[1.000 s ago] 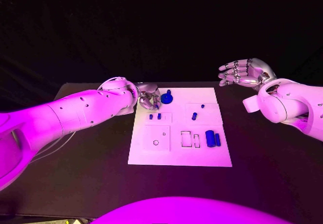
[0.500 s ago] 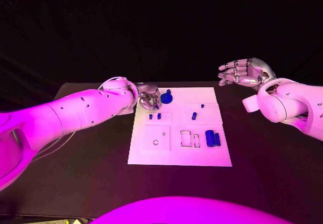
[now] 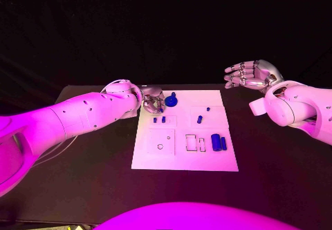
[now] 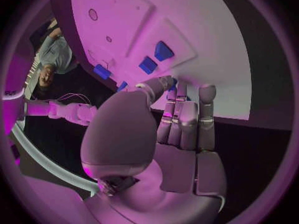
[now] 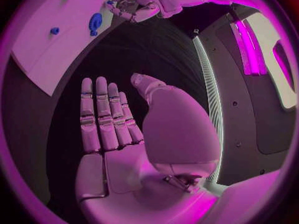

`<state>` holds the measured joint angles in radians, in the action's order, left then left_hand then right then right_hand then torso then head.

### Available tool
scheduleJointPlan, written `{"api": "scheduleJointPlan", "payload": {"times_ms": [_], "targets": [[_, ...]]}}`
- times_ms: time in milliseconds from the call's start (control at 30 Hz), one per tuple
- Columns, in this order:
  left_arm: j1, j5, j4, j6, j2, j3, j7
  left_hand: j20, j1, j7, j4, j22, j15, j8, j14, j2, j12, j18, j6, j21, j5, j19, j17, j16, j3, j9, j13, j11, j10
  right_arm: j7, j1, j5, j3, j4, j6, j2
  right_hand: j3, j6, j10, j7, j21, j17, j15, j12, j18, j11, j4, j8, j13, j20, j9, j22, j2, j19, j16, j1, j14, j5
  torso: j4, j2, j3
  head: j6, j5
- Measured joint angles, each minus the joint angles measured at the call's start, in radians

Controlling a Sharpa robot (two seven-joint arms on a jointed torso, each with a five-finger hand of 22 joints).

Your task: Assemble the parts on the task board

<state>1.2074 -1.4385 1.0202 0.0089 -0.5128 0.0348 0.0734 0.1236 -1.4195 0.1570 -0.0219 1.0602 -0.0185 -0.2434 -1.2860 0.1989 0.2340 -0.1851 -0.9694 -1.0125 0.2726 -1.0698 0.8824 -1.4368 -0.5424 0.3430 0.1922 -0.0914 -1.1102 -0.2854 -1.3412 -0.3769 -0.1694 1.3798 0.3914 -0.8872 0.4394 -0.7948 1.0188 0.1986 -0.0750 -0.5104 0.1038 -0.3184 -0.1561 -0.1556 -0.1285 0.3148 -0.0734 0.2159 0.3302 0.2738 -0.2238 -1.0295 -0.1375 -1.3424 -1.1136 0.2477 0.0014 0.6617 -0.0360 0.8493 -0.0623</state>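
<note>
Left hand (image 3: 153, 99) sits over the far left corner of the board (image 3: 185, 163), fingers curled down, and it hides whatever lies under them; the head view can't settle whether it grips anything. From the left wrist, the fingertips (image 4: 206, 91) reach the board's edge, thumb touching a finger beside a sliver of blue, too little to call a hold. Just beside the hand stands the round part (image 3: 171, 100), dark blue with a stub on top. The board is a white plate mid-table, with small pegs (image 3: 199, 119), outlined slots, and two cylinders (image 3: 218, 142) lying side by side. Right hand (image 3: 250, 74) hovers off the far right corner, fingers apart, holding nothing. Nothing has shifted since half a second ago.
</note>
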Motion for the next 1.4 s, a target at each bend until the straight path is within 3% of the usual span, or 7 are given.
{"api": "scheduleJointPlan", "payload": {"times_ms": [333, 1267, 1400], "targets": [[0.0, 0.002, -0.001, -0.009, -0.001, 0.0, 0.0, 0.0, 0.007, 0.002, 0.0, -0.001, -0.008, 0.034, 0.009, 0.007, -0.012, 0.0, 0.037, 0.012, 0.0, 0.0, -0.007, 0.0, 0.0, 0.0, 0.0, 0.0, 0.0, 0.0, 0.001, 0.0, 0.0, -0.001, 0.0, 0.0, 0.0, 0.0, 0.001, 0.0, 0.0, 0.0, 0.0, 0.001, 0.0, -0.001, 0.0, 0.0, 0.0, 0.0, 0.0, 0.0, 0.0, 0.0, 0.0, 0.0, 0.0, 0.0, 0.0001, 0.0, 0.0, -0.001, -0.002], [-0.001, 0.003, -0.001, -0.005, -0.024, 0.0, -0.014, 0.003, 0.007, 0.002, 0.0, -0.004, -0.009, 0.046, 0.009, 0.007, -0.035, 0.0, 0.069, 0.02, 0.0, 0.004, -0.014, 0.0, 0.0, 0.0, 0.0, -0.007, -0.007, 0.001, 0.003, -0.003, 0.0, -0.004, 0.002, -0.001, 0.0, 0.0, 0.001, 0.0, 0.0, 0.0, 0.0, 0.001, 0.0, -0.001, 0.0, 0.0, 0.0, 0.0, -0.001, -0.003, 0.0, 0.0, 0.0, 0.0, 0.0, 0.0, -0.0003, 0.0, 0.0005, 0.002, -0.002], [-0.001, 0.003, 0.0, -0.022, -0.034, 0.0, -0.013, 0.003, 0.007, 0.002, 0.0, -0.011, -0.009, 0.073, 0.009, 0.007, -0.041, 0.0, 0.101, 0.028, 0.0, 0.004, -0.021, 0.001, 0.0, -0.001, 0.0, -0.007, -0.007, 0.007, 0.003, -0.015, 0.0, -0.009, 0.0, -0.001, 0.003, 0.0, 0.001, 0.0, 0.0, 0.0, 0.003, 0.001, 0.0, -0.001, 0.003, 0.0, 0.0, -0.002, -0.001, -0.005, 0.0, -0.002, 0.0, 0.0, -0.003, 0.0, -0.0006, 0.0, 0.0007, 0.001, -0.002]]}}
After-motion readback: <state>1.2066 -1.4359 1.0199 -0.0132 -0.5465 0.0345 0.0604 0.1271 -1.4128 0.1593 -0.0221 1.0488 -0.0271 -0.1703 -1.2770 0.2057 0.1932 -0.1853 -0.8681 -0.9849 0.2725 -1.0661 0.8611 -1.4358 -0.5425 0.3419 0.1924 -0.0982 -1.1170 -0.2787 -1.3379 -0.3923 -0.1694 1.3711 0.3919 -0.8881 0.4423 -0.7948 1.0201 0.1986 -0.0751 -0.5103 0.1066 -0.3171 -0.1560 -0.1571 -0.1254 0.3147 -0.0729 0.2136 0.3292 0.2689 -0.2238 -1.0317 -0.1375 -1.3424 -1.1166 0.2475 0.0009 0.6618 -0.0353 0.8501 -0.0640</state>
